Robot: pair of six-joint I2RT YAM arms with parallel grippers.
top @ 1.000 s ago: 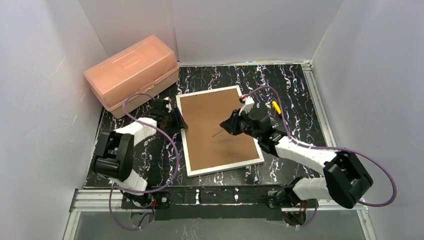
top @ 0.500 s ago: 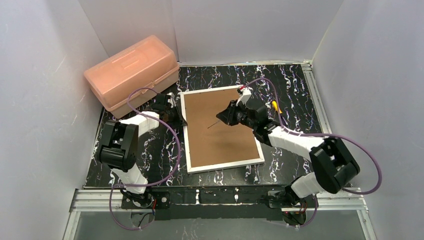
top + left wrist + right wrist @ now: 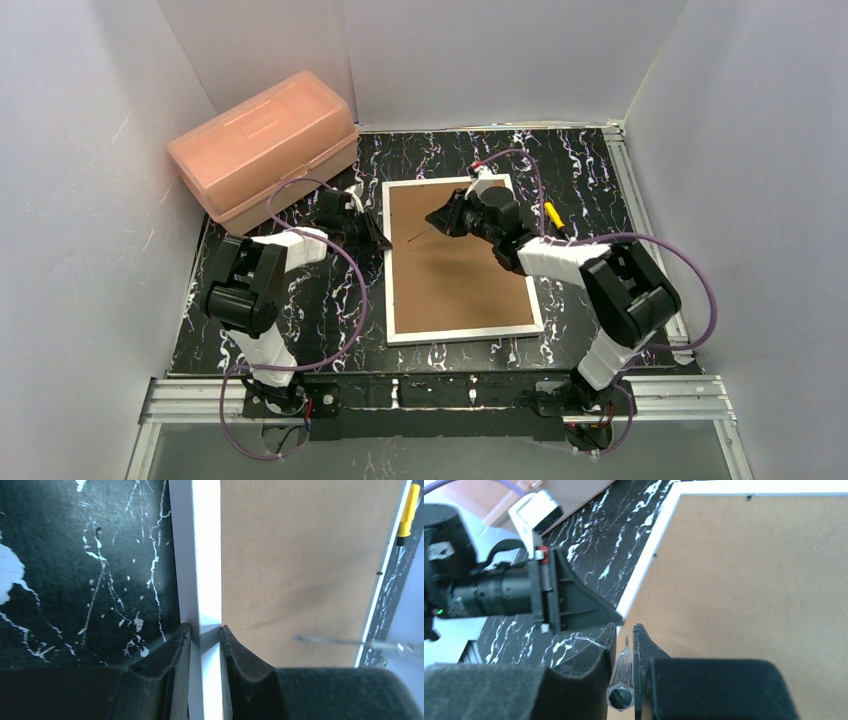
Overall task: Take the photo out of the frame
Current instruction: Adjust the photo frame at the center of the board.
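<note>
The frame [image 3: 460, 262] lies face down on the black marbled table, brown back up inside a thin white border. The photo is hidden under that back. My left gripper [image 3: 382, 239] is at the frame's left edge. In the left wrist view its jaws [image 3: 205, 630] are shut on the white border [image 3: 205, 555], one finger on either side. My right gripper [image 3: 438, 221] hovers over the far left part of the back. It is shut on a clear-handled screwdriver [image 3: 622, 670] whose thin shaft [image 3: 420, 235] points at the left edge.
A pink plastic box [image 3: 262, 148] stands at the far left corner, close behind the left arm. A yellow-handled tool [image 3: 552, 214] lies on the table just right of the frame, also in the left wrist view as the yellow tool [image 3: 407, 510]. White walls enclose three sides.
The frame has swung from tilted to nearly square and shifted right. My left gripper has shut on its left border. My right gripper moved toward the far left with the screwdriver.
</note>
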